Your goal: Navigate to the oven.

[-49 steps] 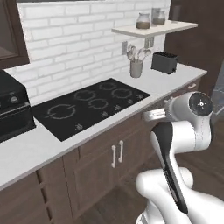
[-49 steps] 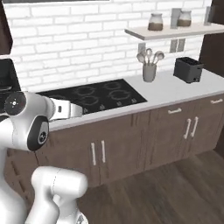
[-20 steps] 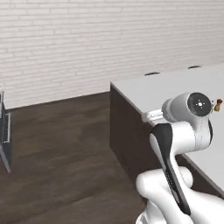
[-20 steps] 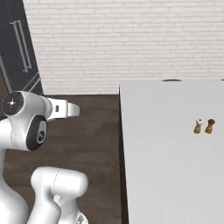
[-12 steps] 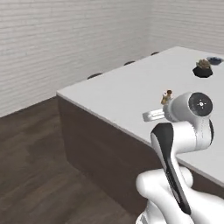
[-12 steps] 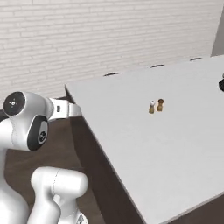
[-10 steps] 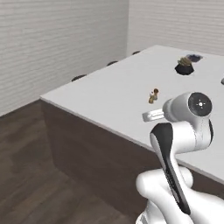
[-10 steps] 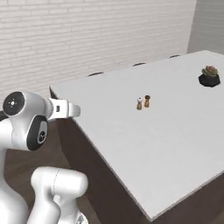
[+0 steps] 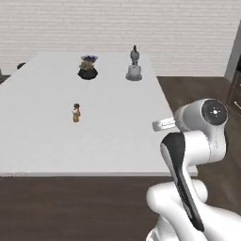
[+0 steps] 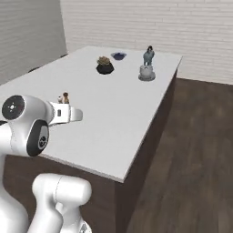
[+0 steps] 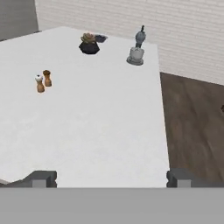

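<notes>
The oven is out of view. My gripper is open in the hand view, its two dark fingertips wide apart with nothing between them. It looks across a large white island. My arm is folded close over the base, its white elbow joint at the island's near right corner in the left base view, and the forearm end over the island's near edge in the right base view.
On the island stand two small brown shakers, a plant in a black pot, a blue bowl and a grey figurine. Dark wood floor runs right of the island to a white brick wall. A dark cabinet edge is far right.
The whole picture has swung: the base has turned from the cooktop counter, past the bare wall and floor, to face along the island. The arm keeps the same folded pose.
</notes>
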